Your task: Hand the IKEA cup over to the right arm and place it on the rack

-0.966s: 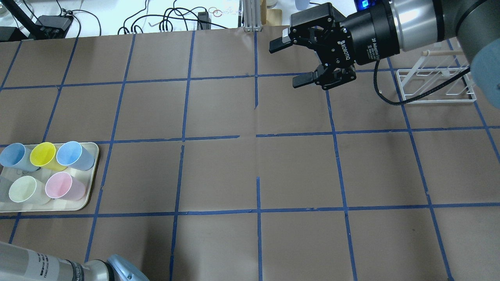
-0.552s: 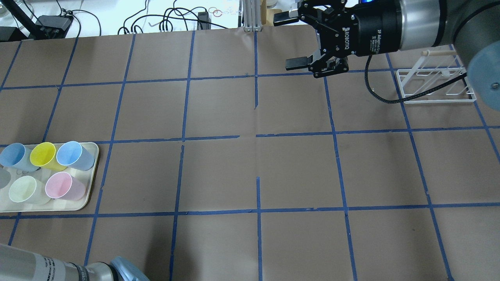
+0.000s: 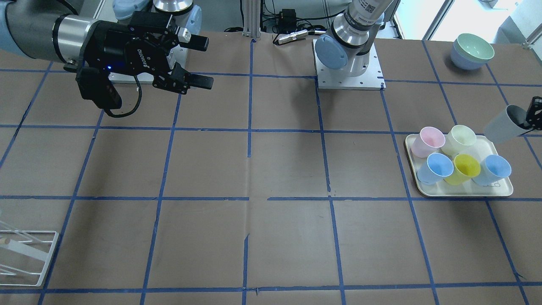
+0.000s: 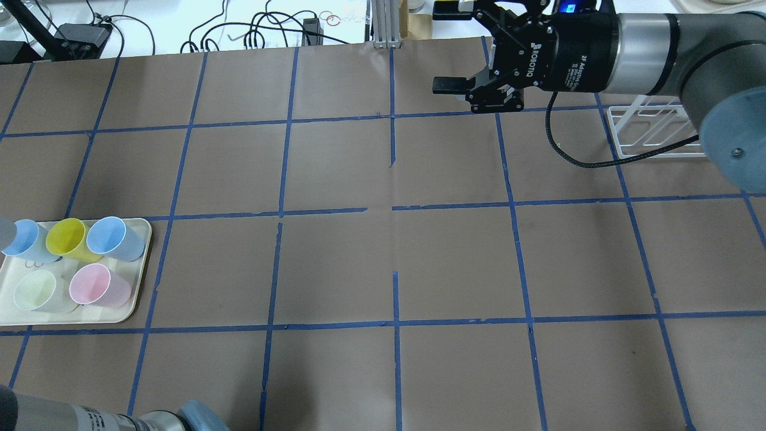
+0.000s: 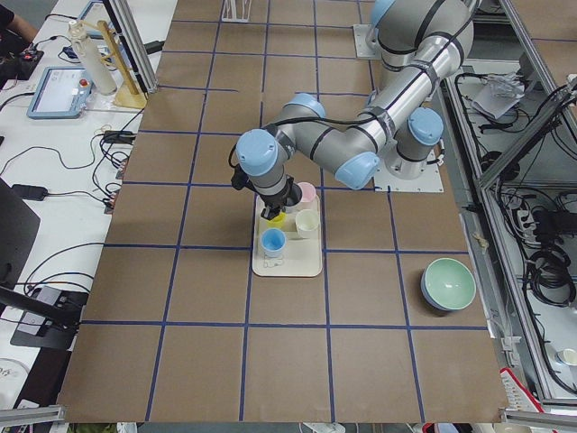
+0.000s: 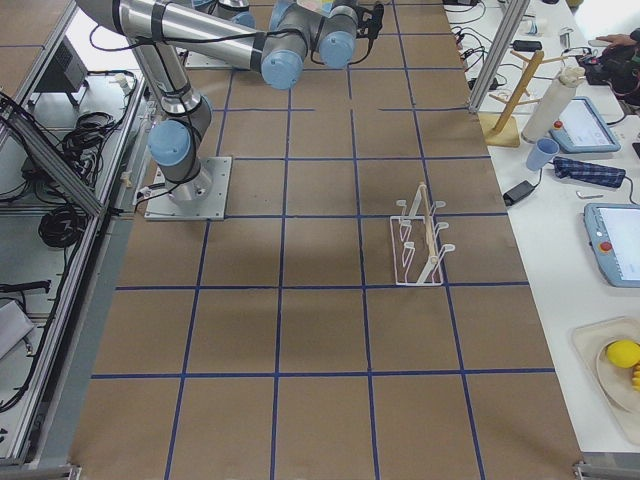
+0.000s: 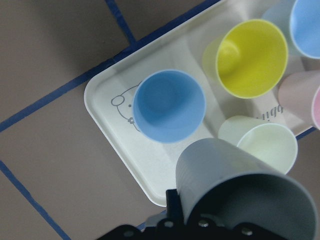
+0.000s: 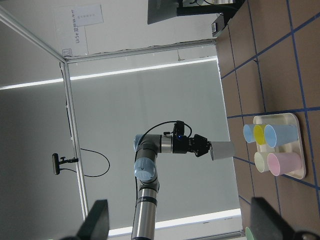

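Observation:
My left gripper (image 3: 534,114) is shut on the pale grey IKEA cup (image 3: 504,125) and holds it tilted in the air just beside the cream tray (image 3: 465,192). The left wrist view shows the cup (image 7: 240,185) above the tray's corner. In the overhead view only a sliver of the cup (image 4: 5,230) shows at the left edge. My right gripper (image 4: 446,48) is open and empty, held level above the table's far side, pointing toward the left arm; it also shows in the front view (image 3: 206,62). The white wire rack (image 4: 652,129) stands in front of the right arm.
The tray (image 4: 140,239) holds two light blue cups, a yellow cup (image 4: 66,236), a pale green cup (image 4: 35,290) and a pink cup (image 4: 99,286). Stacked bowls (image 3: 472,51) sit near the left arm's base. Cables lie beyond the table's far edge.
My right gripper has risen toward the table's far edge and turned level. The grey cup at the overhead view's left edge has moved up along the tray.

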Controlling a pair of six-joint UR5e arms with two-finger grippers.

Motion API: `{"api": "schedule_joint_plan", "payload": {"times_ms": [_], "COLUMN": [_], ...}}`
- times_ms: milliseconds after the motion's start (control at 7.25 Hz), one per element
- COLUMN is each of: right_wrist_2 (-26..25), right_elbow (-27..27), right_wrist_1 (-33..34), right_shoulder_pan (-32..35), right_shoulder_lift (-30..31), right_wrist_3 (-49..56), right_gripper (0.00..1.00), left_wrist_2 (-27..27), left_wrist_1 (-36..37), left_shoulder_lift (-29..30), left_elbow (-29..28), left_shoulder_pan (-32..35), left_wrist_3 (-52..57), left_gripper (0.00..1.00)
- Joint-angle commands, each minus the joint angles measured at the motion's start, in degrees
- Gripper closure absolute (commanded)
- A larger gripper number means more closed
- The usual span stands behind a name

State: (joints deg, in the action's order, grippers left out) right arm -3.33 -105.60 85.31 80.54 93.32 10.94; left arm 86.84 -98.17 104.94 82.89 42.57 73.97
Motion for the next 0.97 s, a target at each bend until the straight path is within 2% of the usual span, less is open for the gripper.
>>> {"api": "schedule_joint_plan", "payload": {"times_ms": [0,138,276,414,828], "right_wrist_2": [0.00,-0.70,-2.45,-2.29,-2.03], "right_elbow": [0.39,0.40,0.40,0.49,0.66], "right_wrist_1": [0.64,0.82,1.00,1.00,-0.22], "right_shoulder_pan": [3.46,4.79,4.72,4.72,4.89], "right_shoulder_lift": [-0.16,-0.33,-2.08,-4.44,-4.03], "right_wrist_3": [-0.13,-0.05,2.04,4.15,3.12], "right_gripper": [0.00,0.00,0.00,0.00,0.00], "left_wrist_2": [-11.73,-15.18,-23.48,-32.44,-51.88], "left_wrist_1": [-12.87,-19.89,-29.79,-36.68,-41.14], "left_shoulder_lift": [-2.71,-3.42,-3.51,-2.56,-3.43], "left_elbow": [1.12,1.56,2.00,3.23,14.19], "left_shoulder_pan": [3.38,5.31,7.85,10.49,18.04], "left_wrist_3": [-7.49,-8.04,-9.35,-10.85,-10.07], "left_gripper": [1.00,1.00,1.00,1.00,1.00]}}
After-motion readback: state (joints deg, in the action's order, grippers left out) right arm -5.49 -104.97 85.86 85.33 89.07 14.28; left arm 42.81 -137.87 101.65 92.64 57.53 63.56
